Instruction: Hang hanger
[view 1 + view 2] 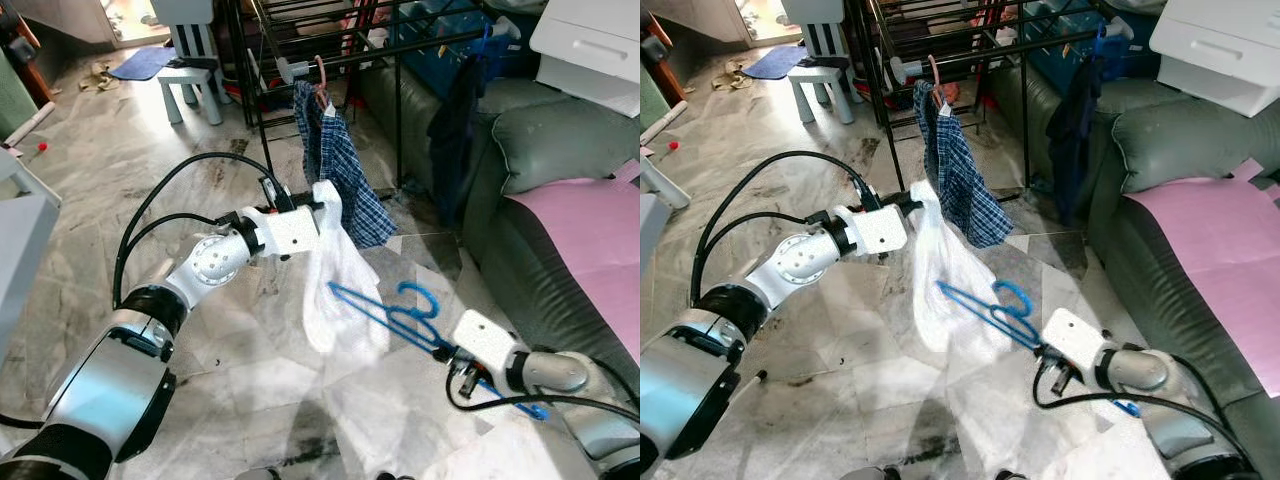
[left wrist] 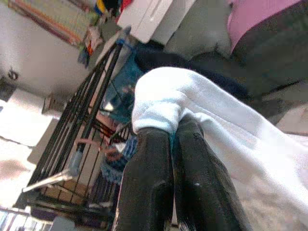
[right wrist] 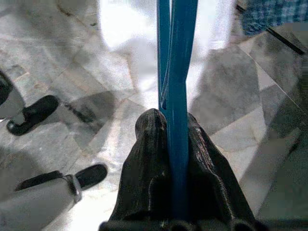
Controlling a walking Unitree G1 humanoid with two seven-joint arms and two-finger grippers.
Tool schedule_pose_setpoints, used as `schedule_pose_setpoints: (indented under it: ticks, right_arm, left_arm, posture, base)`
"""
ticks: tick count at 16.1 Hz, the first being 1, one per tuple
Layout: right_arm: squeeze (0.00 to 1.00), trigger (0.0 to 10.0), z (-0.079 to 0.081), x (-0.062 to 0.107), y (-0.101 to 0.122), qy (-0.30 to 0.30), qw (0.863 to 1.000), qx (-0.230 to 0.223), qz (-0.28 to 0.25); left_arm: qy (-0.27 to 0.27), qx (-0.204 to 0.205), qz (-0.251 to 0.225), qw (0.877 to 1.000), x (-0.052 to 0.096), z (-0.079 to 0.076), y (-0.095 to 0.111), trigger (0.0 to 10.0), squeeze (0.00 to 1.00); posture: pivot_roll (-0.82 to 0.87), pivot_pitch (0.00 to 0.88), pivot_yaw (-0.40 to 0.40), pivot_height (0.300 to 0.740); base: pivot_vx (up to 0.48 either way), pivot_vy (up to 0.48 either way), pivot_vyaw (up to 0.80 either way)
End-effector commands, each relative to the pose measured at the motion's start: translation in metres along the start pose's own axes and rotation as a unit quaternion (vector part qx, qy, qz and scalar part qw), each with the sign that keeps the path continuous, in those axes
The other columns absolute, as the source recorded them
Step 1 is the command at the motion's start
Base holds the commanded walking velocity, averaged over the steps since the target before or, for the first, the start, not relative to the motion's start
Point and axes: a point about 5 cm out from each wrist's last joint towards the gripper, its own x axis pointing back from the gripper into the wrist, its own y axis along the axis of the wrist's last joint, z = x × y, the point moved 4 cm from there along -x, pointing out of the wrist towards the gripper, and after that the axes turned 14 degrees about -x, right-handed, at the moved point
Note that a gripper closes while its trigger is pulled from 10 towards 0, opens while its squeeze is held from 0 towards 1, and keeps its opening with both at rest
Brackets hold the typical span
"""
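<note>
A white garment (image 1: pixel 335 290) hangs from my left gripper (image 1: pixel 318 205), which is shut on its top edge, as the left wrist view confirms (image 2: pixel 173 130). My right gripper (image 1: pixel 446 352) is shut on the middle of a blue plastic hanger (image 1: pixel 385 312), whose far end is in front of the white garment. In the right wrist view the blue hanger (image 3: pixel 175 72) runs straight out between the fingers (image 3: pixel 149 159). Behind stands a black drying rack (image 1: pixel 300 60) with a blue checked shirt (image 1: pixel 340 170) hanging from a pink hanger (image 1: pixel 320 80).
A dark green sofa (image 1: pixel 540 200) with a pink sheet (image 1: pixel 590 230) lines the right side. A dark garment (image 1: pixel 455 120) hangs on the rack's right. A small grey chair (image 1: pixel 190 70) stands at the back. White drawers (image 1: pixel 590 45) sit top right. The floor is marble tile.
</note>
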Motion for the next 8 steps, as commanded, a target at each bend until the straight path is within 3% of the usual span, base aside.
schedule_pose_setpoints:
  ticks: [1, 8]
  right_arm:
    - [0.00, 10.0, -0.007, 0.003, 0.008, -0.009, 1.000, 0.002, -0.015]
    - [0.00, 10.0, -0.001, 0.003, 0.003, 0.007, 1.000, -0.016, -0.014]
  left_arm:
    - [0.008, -0.002, -0.016, 1.000, 0.001, 0.005, 0.004, 10.0, 0.00]
    - [0.008, -0.001, -0.058, 0.998, 0.002, -0.001, 0.018, 10.0, 0.00]
  posture:
    - [-0.08, 0.109, 0.089, 0.740]
    - [-0.08, 0.117, 0.091, 0.740]
  base:
    - [0.000, 0.000, 0.00]
    - [0.000, 0.000, 0.00]
